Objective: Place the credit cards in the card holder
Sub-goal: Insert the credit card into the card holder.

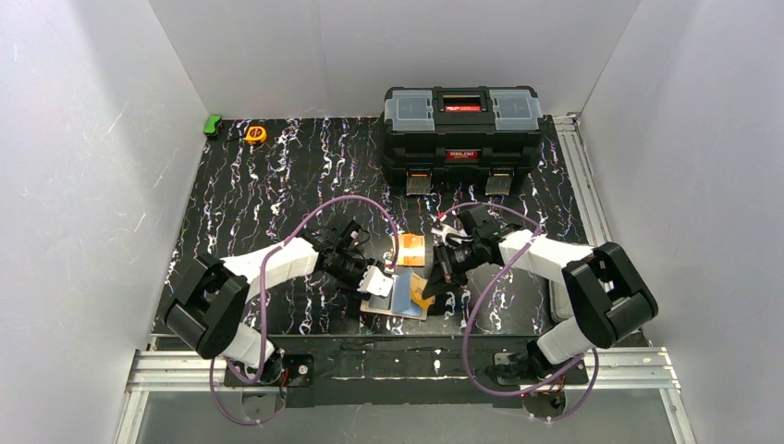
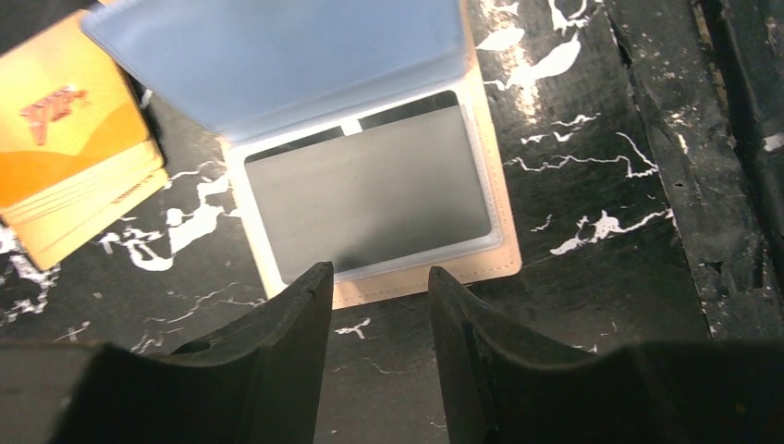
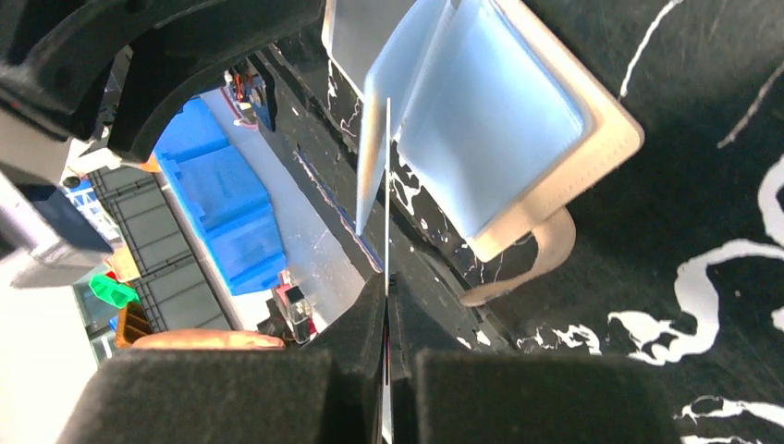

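Seating orange credit card, pinched edge-on by right gripper at open card holder; left gripper parted, empty; next: slide into sleeve.

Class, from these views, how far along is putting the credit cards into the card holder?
Done: the black card looks seated in the open card holder's clear pocket. In hand: the right tool pinches an orange card edge-on beside it. Left: slotting that in, plus a small stack of orange cards lying loose.
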